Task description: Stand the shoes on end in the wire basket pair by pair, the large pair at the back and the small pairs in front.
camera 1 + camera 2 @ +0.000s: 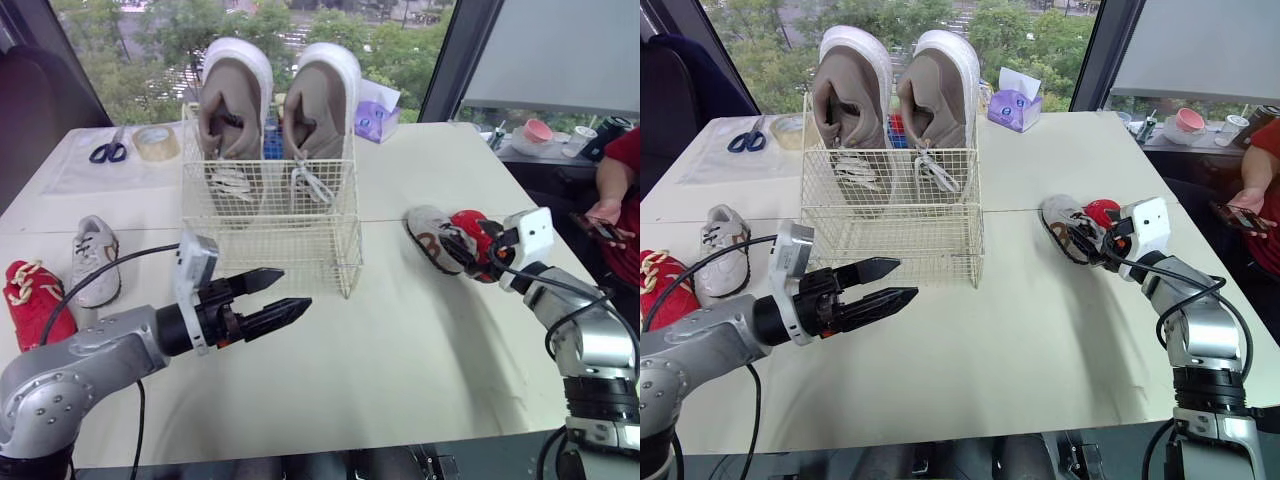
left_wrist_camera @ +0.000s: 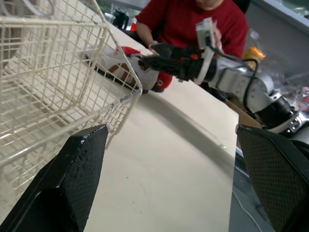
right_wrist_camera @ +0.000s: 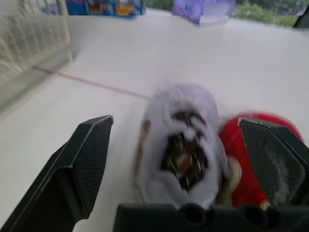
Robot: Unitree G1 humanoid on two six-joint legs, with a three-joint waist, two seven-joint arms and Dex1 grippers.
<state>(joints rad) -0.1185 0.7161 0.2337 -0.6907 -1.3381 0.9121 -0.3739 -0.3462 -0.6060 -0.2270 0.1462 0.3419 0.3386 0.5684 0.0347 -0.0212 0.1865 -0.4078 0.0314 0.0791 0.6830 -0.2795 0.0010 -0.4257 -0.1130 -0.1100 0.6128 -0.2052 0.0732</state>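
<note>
A large beige-and-white pair (image 1: 275,110) stands on end at the back of the wire basket (image 1: 270,235); the basket's front half holds nothing. My left gripper (image 1: 296,287) hovers open just in front of the basket's front wall, empty. To the right of the basket a small white-and-brown shoe (image 1: 430,235) lies against a small red shoe (image 1: 472,235). My right gripper (image 3: 176,123) is open at these two, its fingers either side of the white shoe (image 3: 181,145), with the red shoe (image 3: 251,159) by one finger. At the table's left lie another small white shoe (image 1: 95,258) and a red shoe (image 1: 30,295).
Scissors (image 1: 108,151) and a tape roll (image 1: 156,141) lie at the back left, and a purple tissue box (image 1: 376,115) stands behind the basket. A person in a red top (image 1: 620,190) sits at the right edge holding a phone. Bare tabletop (image 1: 400,350) spreads in front.
</note>
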